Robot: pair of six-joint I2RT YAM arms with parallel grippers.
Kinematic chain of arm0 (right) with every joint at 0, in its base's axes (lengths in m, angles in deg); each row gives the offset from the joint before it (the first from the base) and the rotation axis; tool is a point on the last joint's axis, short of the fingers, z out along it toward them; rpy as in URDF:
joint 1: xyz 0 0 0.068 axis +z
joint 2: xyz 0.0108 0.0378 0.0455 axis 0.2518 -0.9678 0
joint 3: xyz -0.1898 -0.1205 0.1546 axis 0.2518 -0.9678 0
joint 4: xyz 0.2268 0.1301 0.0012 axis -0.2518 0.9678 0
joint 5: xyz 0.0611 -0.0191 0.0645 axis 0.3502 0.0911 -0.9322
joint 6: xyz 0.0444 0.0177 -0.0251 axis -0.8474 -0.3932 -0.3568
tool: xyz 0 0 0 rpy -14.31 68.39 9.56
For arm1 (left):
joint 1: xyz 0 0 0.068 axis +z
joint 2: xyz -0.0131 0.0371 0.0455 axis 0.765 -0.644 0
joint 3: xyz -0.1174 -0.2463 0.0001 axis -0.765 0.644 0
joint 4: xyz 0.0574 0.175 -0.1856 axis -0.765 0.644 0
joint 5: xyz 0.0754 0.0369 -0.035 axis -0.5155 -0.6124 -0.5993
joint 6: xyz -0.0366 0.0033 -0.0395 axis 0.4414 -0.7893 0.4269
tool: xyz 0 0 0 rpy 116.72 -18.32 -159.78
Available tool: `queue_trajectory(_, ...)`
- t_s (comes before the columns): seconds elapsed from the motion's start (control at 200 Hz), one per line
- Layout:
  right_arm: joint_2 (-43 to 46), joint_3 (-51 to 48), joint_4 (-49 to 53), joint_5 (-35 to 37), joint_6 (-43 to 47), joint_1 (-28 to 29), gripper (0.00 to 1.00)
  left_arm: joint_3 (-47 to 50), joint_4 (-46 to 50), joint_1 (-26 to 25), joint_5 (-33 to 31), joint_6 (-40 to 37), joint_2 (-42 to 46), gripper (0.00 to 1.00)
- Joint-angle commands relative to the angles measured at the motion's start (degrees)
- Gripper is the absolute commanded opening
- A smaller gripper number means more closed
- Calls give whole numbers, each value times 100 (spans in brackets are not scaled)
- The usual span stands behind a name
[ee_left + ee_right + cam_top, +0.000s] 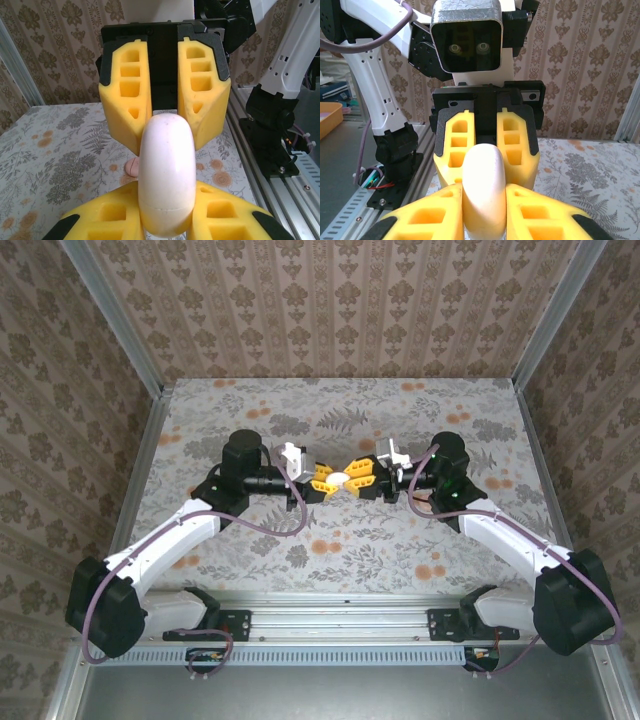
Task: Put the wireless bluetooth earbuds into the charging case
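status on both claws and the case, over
Left claw shut on charging case. Right claw shut on its other end. Case held above table, looks closed. Small pale piece, maybe an earbud, on table below; nothing blocking.

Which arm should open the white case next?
Probably the left. Both grippers clamp the case, but its seam sits by the left gripper, so it likely holds the lid end while the right gripper steadies the longer body.
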Motion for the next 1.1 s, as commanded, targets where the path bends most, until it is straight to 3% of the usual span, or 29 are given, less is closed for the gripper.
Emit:
queue_trajectory(0.0, 69, 125, 192, -117, 52, 49, 32, -270, 4, -10, 87, -34, -35, 11)
queue_trajectory(0.07, 97, 264, 586, -66, 204, 79, 43, -285, 169, -15, -10, -153, -18, 11)
queue_trajectory(0.2, 145, 406, 1115, 65, 539, 157, 48, -288, 349, -29, -65, -291, 26, 11)
queue_trajectory(1.095, -199, 887, 1071, 776, 270, 103, 46, -519, 1378, -200, -153, -989, 114, 9)
